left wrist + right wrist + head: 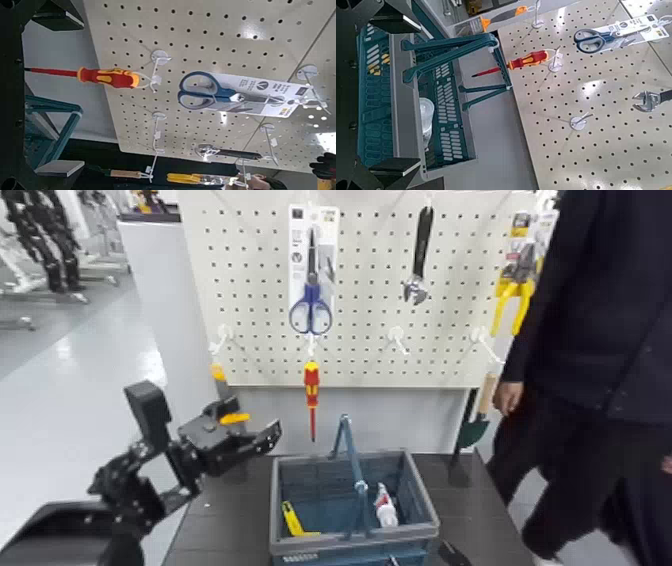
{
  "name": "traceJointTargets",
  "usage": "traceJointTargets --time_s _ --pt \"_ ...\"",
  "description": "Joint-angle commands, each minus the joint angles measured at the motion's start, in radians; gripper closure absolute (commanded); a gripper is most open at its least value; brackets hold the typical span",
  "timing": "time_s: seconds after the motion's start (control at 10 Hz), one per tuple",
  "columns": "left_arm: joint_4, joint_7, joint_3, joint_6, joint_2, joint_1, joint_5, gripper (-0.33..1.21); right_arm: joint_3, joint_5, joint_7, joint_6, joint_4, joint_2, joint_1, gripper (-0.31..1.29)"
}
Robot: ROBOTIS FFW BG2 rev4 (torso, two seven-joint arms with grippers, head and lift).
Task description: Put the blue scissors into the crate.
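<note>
The blue scissors point(311, 308) hang on their tall white card high on the pegboard point(365, 340), also seen in the left wrist view point(208, 89) and the right wrist view point(597, 36). The crate point(423, 495) stands on the dark table below, its swing handles raised. My left gripper point(252, 433) is open and empty. It is raised left of the crate, well below and left of the scissors, facing the board. Only a dark tip of my right gripper point(452, 554) shows by the crate's near right corner. Its fingers point(393, 168) stand wide apart beside the crate point(447, 127).
A red-and-yellow screwdriver point(311, 390) hangs just under the scissors. A wrench point(418, 252) and yellow-handled pliers point(514, 290) hang further right. A yellow tool point(291, 520) and a small white bottle point(385, 506) lie in the crate. A person in dark clothes point(600, 350) stands at the right.
</note>
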Motion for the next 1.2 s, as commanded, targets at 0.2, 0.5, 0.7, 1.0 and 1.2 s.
traceJointTargets --time_s 0.2,0.5,0.7,1.0,1.2 --pt "0.058 -0.042 -0.020 0.005 0.023 -0.118 0.004 0.06 0.008 -0.004 0.002 0.001 0.003 0.005 -0.005 0.12" --pt "0.124 -0.088 -0.004 -0.003 0.011 -0.194 0.010 0.06 0.012 -0.004 0.006 0.003 0.004 0.005 -0.008 0.13" --pt "0.187 -0.120 -0.021 -0.020 0.017 -0.270 0.001 0.06 0.015 -0.004 0.011 0.006 0.004 0.005 -0.013 0.13" --pt "0.297 -0.158 -0.044 -0.061 0.014 -0.383 0.001 0.06 0.018 -0.004 0.017 0.007 0.004 0.005 -0.017 0.13" --pt "0.360 -0.172 -0.076 -0.090 0.015 -0.451 0.006 0.06 0.018 -0.004 0.018 0.006 0.004 0.005 -0.019 0.13"
